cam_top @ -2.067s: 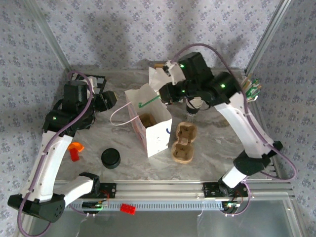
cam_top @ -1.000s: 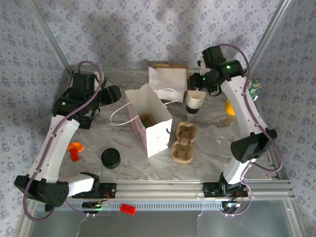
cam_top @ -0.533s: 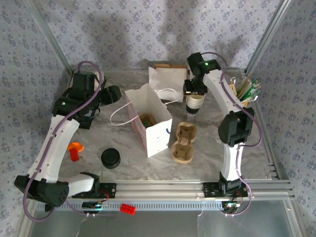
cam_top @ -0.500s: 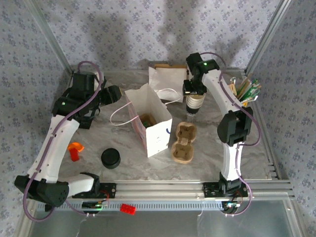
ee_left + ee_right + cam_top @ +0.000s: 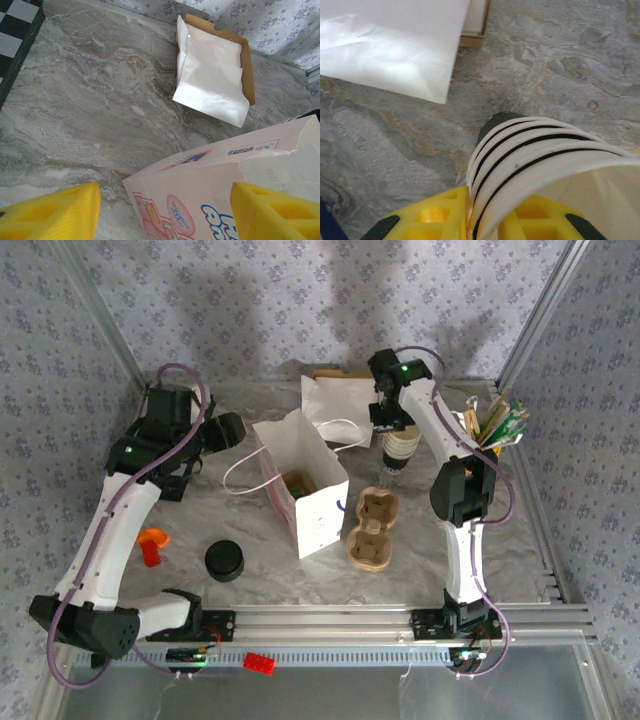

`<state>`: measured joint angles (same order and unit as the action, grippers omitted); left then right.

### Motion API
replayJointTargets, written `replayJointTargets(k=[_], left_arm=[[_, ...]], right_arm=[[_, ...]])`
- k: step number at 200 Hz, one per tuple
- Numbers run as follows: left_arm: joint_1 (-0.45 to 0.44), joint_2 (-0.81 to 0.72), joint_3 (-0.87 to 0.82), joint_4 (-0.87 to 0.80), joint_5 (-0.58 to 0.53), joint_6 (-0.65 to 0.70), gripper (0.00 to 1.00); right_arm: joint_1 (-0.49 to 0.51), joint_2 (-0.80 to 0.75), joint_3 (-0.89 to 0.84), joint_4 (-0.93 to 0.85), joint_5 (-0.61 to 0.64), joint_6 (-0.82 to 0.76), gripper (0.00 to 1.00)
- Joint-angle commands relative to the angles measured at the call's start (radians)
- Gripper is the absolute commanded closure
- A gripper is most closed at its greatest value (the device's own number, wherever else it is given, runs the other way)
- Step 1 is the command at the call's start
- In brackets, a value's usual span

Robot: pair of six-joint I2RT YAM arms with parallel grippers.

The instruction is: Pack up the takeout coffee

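Observation:
The takeout coffee, a lidded cup, is out of view. A stack of lidless cream cups (image 5: 396, 452) with dark bands stands right of the open pink paper bag (image 5: 305, 490). My right gripper (image 5: 392, 426) is down on that stack. In the right wrist view its yellow fingers (image 5: 434, 216) stand part open around the wall of the top cup (image 5: 545, 165), one outside and one inside the rim. My left gripper (image 5: 228, 430) hovers left of the bag, open, and the bag lies beyond its two spread yellow fingers (image 5: 50, 215).
A squat stack of black lids (image 5: 224, 560) sits front left, near an orange piece (image 5: 150, 545). A brown pulp cup carrier (image 5: 372, 530) lies right of the bag. White paper bags in a cardboard box (image 5: 340, 400) are at the back, and a holder of sticks (image 5: 500, 420) stands far right.
My right arm swung right and came down over the cup stack, and its jaws stand part open around the top cup's rim. The left arm has stayed where it was.

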<state>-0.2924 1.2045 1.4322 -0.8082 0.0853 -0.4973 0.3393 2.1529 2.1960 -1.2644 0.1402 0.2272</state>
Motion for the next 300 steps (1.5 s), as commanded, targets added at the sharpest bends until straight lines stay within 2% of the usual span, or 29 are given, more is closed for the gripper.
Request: replayJointTargets(k=[1,25,58,107,149,177,211,235,300], left_arm=[[0.007,-0.009,0.019,0.016,0.014,0.019,0.31],[0.007,-0.002,0.028,0.014,0.016,0.028,0.31],[0.007,0.010,0.038,0.012,0.022,0.045,0.30],[0.007,0.021,0.054,0.010,0.025,0.049,0.30],[0.007,0.014,0.080,-0.023,0.009,0.057,0.30],[0.007,-0.004,0.095,-0.046,-0.012,0.062,0.30],[0.007,-0.037,0.088,-0.070,-0.076,0.071,0.29],[0.007,-0.052,0.074,-0.085,-0.090,0.068,0.29],[0.008,-0.066,0.040,-0.086,-0.102,0.062,0.29]], right_arm=[[-0.040,0.014,0.034,-0.053,0.088,0.009,0.80],[-0.080,0.021,0.051,-0.067,0.138,0.012,0.80],[-0.146,0.010,0.048,-0.066,0.118,0.024,0.79],[-0.151,-0.011,0.116,-0.101,0.114,0.023,0.58],[-0.127,-0.099,0.132,-0.099,0.110,0.022,0.47],[-0.074,-0.148,0.136,-0.087,0.055,0.033,0.43],[0.021,-0.174,0.056,0.010,-0.077,0.100,0.39],[0.055,-0.188,-0.071,0.154,-0.157,0.176,0.37],[0.023,-0.206,-0.425,0.500,-0.225,0.305,0.36]])
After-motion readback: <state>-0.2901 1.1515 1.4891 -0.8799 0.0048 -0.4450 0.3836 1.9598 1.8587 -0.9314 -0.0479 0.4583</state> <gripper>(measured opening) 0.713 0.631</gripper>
